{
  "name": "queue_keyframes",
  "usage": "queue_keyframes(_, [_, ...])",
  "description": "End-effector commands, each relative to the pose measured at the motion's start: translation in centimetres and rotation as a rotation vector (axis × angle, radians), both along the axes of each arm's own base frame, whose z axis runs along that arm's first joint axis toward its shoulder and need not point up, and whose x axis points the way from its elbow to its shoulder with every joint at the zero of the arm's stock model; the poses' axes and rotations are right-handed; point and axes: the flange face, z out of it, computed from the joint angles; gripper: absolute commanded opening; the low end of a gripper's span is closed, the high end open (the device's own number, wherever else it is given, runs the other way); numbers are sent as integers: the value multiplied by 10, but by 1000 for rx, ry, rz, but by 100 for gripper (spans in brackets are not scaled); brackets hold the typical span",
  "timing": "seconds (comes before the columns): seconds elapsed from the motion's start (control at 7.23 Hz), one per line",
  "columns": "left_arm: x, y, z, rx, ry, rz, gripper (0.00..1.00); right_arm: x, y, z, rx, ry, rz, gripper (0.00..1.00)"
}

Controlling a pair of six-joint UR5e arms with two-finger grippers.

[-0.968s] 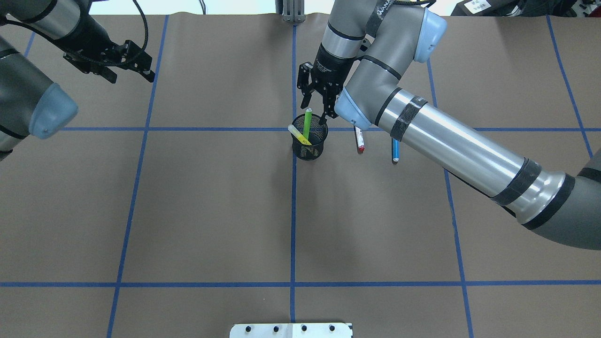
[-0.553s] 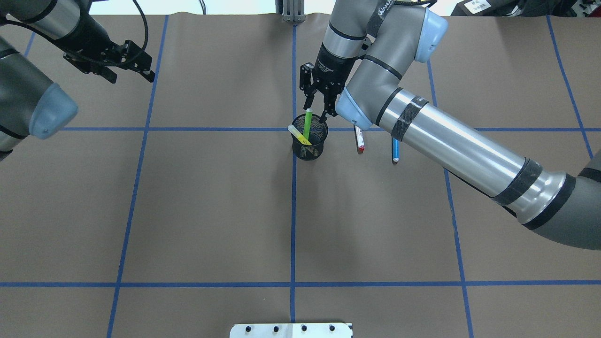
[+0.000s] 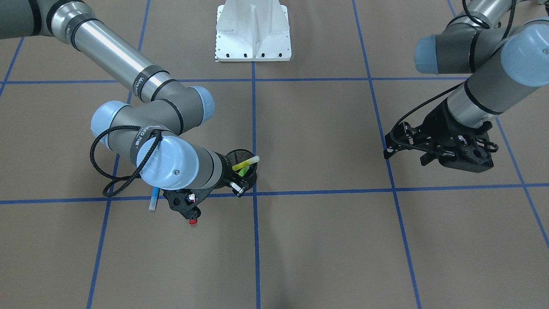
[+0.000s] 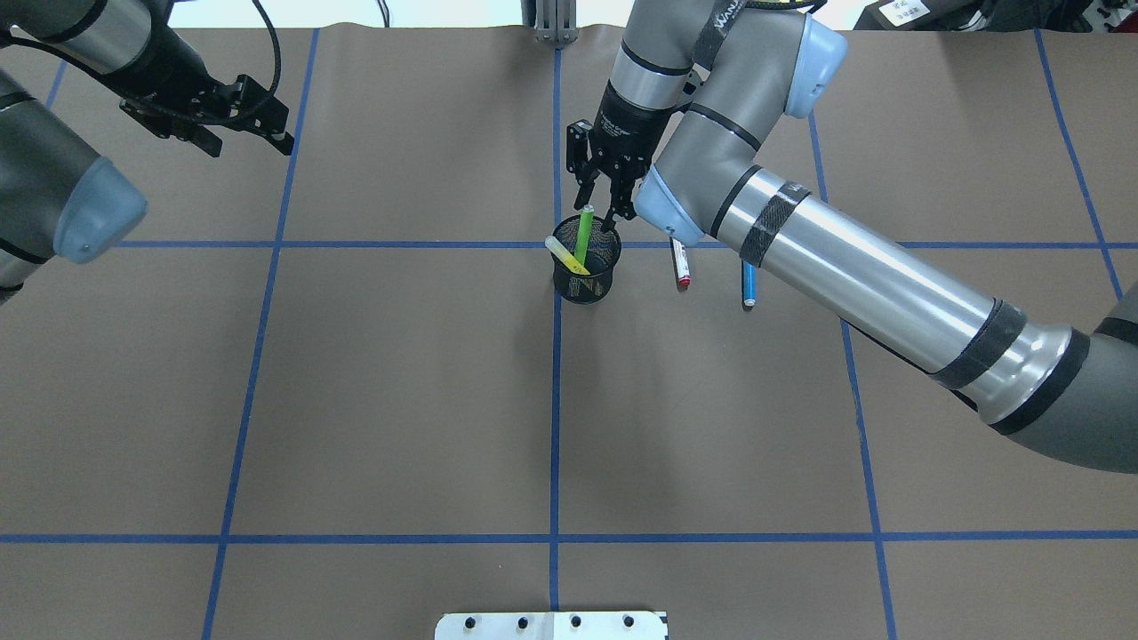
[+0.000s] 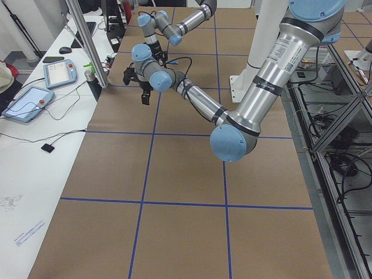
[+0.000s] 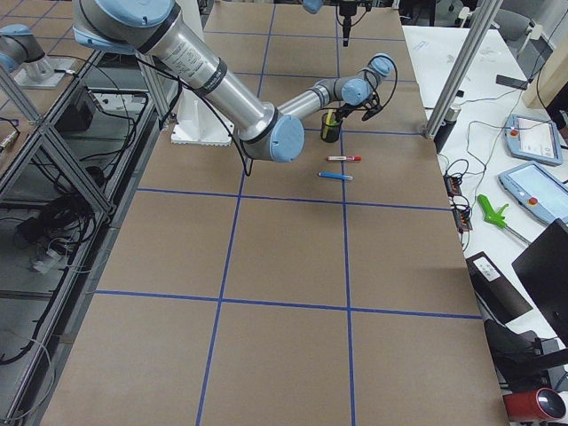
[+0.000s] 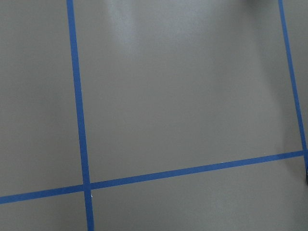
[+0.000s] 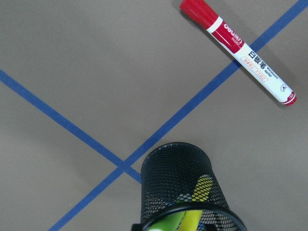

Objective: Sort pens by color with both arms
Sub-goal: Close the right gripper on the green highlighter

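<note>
The right gripper (image 4: pixel 597 206) hangs directly over the black mesh cup (image 4: pixel 584 277) with its jaws spread and nothing in them. The green pen (image 4: pixel 583 233) stands nearly upright in that cup, and its top pokes up just under the gap between the jaws, so a short drop along its long axis looks like the natural grab. The yellow pen (image 4: pixel 561 253) leans beside it in the same cup (close enough to get nudged). A white pen with red ends (image 4: pixel 680 264) and a blue pen (image 4: pixel 749 286) lie flat on the tabletop (image 4: pixel 400 400), side by side to the cup's right. The left gripper (image 4: pixel 252 142), apparently open and empty, sits well away, so the right arm is nearer.
</note>
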Motion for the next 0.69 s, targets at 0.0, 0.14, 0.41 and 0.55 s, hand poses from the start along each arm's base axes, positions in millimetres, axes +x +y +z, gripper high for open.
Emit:
queue_keyframes(0.0, [0, 0, 0, 0, 0, 0, 100, -1, 1, 3, 1, 1, -4, 51])
queue_keyframes(0.14, [0, 0, -1, 1, 1, 0, 100, -1, 1, 3, 1, 1, -4, 45])
queue_keyframes(0.41, [0, 0, -1, 0, 0, 0, 100, -1, 1, 0, 1, -1, -2, 34])
queue_keyframes(0.55, [-1, 0, -2, 4, 2, -1, 100, -1, 1, 2, 0, 0, -3, 34])
